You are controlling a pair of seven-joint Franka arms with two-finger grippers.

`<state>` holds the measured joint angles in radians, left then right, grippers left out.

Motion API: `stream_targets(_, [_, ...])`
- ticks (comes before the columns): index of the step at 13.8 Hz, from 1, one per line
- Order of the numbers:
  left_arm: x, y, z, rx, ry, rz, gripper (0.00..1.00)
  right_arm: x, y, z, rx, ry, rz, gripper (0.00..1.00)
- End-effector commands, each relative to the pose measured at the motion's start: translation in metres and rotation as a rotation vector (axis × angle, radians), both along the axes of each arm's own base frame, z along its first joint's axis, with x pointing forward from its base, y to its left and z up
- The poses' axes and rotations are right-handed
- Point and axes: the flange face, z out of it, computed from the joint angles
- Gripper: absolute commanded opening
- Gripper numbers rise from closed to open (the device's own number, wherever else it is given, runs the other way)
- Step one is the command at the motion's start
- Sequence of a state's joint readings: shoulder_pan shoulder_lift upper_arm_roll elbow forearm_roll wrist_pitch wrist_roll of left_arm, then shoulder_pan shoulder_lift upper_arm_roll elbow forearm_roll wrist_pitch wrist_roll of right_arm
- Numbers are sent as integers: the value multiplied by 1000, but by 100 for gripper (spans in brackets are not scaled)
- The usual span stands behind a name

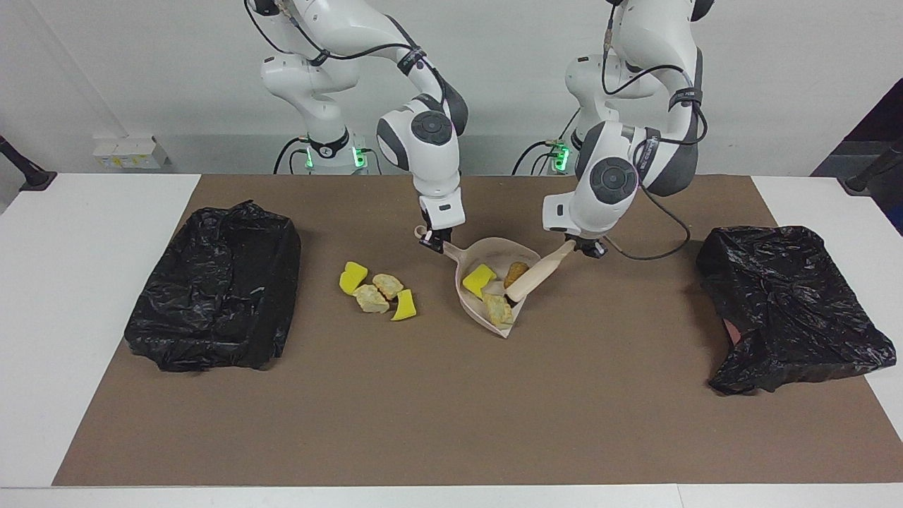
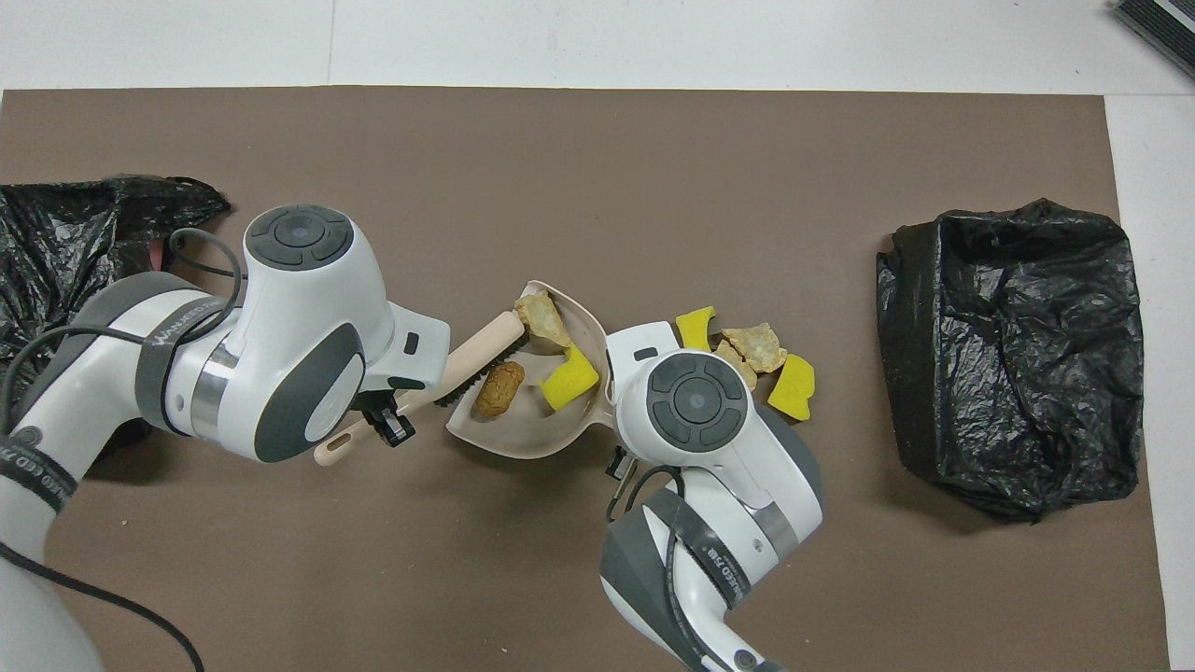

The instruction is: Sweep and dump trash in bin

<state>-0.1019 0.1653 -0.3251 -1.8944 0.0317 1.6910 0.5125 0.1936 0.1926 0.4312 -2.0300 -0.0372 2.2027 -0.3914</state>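
Dustpan (image 1: 487, 282) (3 bits inside) gripped by right gripper (image 1: 432, 242) — left gripper (image 1: 589, 247) clasps brush (image 1: 540, 271).

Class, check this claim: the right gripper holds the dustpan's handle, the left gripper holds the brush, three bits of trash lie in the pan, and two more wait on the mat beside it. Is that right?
Not quite. Four bits wait on the mat, not two: two yellow and two tan, as the facing view shows. The rest stands: the right gripper holds the dustpan handle, the left gripper holds the brush, and three bits lie in the pan.
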Motion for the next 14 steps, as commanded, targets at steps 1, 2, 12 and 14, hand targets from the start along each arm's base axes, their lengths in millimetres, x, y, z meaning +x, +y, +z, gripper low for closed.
stream_targets(1, [-23, 2, 41, 0, -10, 43, 0, 1, 5, -2, 16, 16, -20, 0])
stream_targets(2, [-30, 2, 53, 5, -11, 45, 0, 1, 5, -2, 15, 15, -19, 0])
stream_targets(12, [-101, -20, 70, 237, -26, 658, 0, 0, -56, 81, -64, -13, -7, 0])
stream_targets(14, [-129, -40, 59, 218, -53, 784, 0, 11, -100, 104, -74, -21, 27, 0])
